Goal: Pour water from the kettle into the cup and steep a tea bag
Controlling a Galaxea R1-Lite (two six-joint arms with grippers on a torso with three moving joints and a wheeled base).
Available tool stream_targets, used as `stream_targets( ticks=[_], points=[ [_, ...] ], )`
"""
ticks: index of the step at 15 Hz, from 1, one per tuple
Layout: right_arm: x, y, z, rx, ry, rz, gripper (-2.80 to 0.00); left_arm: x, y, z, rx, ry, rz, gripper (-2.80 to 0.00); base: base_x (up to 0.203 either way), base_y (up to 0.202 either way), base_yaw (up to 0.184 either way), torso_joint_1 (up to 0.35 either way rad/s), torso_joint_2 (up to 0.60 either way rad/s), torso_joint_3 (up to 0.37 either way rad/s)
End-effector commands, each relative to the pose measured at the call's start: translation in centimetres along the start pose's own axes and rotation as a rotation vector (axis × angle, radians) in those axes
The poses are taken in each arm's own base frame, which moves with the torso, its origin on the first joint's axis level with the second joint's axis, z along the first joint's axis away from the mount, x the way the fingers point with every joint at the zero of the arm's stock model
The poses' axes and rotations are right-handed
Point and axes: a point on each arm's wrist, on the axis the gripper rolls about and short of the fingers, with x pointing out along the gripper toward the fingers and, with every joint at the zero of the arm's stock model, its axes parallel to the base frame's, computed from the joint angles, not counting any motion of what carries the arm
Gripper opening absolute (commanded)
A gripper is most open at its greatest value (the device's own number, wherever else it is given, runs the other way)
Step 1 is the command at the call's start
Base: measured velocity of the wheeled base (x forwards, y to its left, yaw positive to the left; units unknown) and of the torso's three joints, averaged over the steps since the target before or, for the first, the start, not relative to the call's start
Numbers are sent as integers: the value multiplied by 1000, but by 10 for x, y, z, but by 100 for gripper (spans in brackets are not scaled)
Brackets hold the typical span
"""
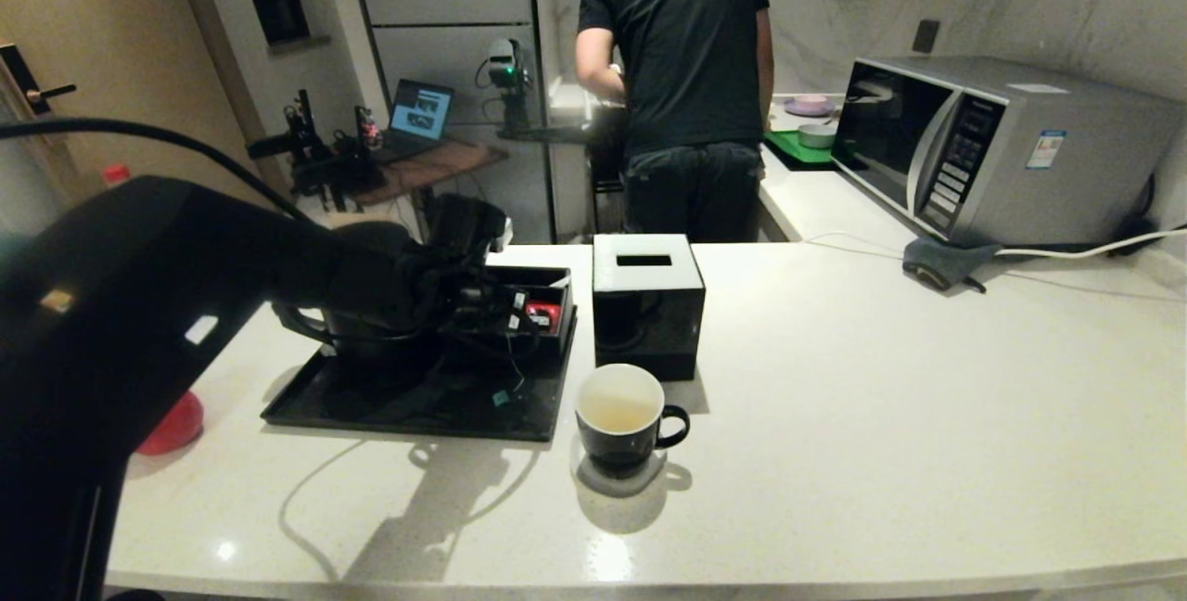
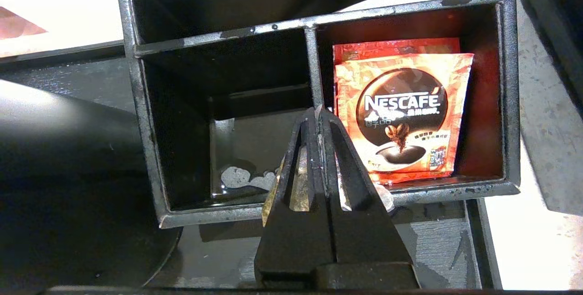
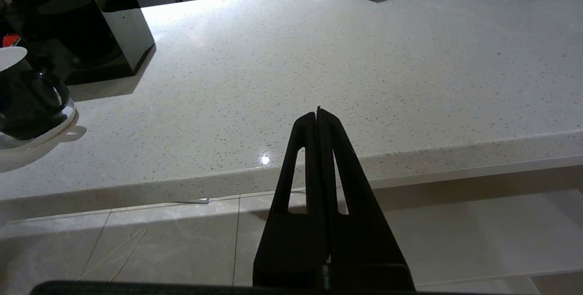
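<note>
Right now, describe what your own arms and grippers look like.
The left arm is a bulky matte black shell with small white markings and a black cable arching over it. The left gripper and right gripper each have two flat black tapered fingers with slotted triangular cut-outs, rising from a wide black base.

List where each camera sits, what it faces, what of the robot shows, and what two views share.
Head: high, facing down over the counter; left arm shows.
Left wrist: behind the shut left pincer, facing the organizer with the red packet.
Right wrist: behind the shut right pincer, off the counter edge.
Shared by head and right wrist: the cup, the black box.
</note>
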Motion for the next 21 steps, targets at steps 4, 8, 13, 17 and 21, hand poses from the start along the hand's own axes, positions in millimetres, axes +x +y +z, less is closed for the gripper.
stream_targets(
  ticks=[4, 8, 13, 17, 21],
  points=[
    [0, 0, 0, 0, 1, -1, -280, -10, 2, 7, -5, -26, 0, -280, 0, 0, 0, 0, 0, 0],
    [0, 0, 0, 0, 1, -1, -280, -20, 4, 15, -11, -57, 17, -280, 0, 0, 0, 0, 0, 0],
    [0, 0, 0, 0, 1, 1, -280, -41, 4, 27, -19, -110, 37, -280, 0, 0, 0, 0, 0, 0],
    [0, 0, 0, 0, 1, -1, -280, -66, 2, 38, -58, -162, 21, -280, 0, 0, 0, 0, 0, 0],
    [0, 0, 0, 0, 1, -1, -280, -92, 0, 34, -64, -176, 17, -280, 0, 0, 0, 0, 0, 0]
  ],
)
